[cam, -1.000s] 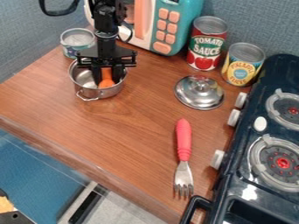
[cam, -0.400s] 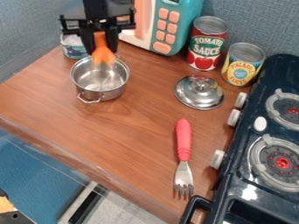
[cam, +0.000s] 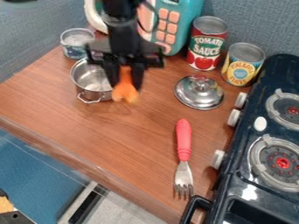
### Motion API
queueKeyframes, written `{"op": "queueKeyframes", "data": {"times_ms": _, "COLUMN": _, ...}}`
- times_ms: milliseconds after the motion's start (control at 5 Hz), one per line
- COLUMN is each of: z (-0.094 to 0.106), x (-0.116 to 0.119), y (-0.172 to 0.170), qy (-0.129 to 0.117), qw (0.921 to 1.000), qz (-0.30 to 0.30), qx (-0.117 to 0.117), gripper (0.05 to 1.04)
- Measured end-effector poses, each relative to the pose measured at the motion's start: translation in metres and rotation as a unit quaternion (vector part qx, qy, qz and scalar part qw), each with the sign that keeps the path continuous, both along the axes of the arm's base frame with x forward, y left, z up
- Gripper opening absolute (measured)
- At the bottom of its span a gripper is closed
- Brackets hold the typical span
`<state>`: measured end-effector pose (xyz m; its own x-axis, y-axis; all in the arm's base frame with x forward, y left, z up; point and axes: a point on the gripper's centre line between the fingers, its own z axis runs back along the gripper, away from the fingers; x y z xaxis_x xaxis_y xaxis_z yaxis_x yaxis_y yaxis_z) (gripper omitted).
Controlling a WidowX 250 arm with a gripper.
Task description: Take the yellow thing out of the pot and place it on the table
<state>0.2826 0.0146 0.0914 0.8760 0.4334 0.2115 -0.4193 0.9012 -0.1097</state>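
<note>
Camera view: the pincer [cam: 123,85] is pinching the orange thing [cam: 125,92] near the four o'clock edge of the pot [cam: 86,78]; at its three o'clock, the lid [cam: 199,92] lies on the bench [cam: 123,135].

Adds up to three cans [cam: 204,46], two burners [cam: 283,163], one stove [cam: 235,180], one pot [cam: 93,95], one lid [cam: 199,92], one fork [cam: 184,146], one microwave [cam: 188,15], one orange piece [cam: 125,93] and one gripper [cam: 123,84].
</note>
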Motion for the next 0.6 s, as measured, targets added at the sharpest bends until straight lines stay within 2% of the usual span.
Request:
{"op": "queueKeyframes", "data": {"times_ms": 200, "z": -0.02, "x": -0.002, "y": -0.025, "qy": 0.026, "qw": 0.9986, "qz": -0.042, "qx": 0.015, "gripper": 0.405}}
{"op": "queueKeyframes", "data": {"times_ms": 600, "z": -0.058, "x": -0.006, "y": -0.035, "qy": 0.076, "qw": 0.9944, "qz": -0.072, "qx": 0.017, "gripper": 0.405}}
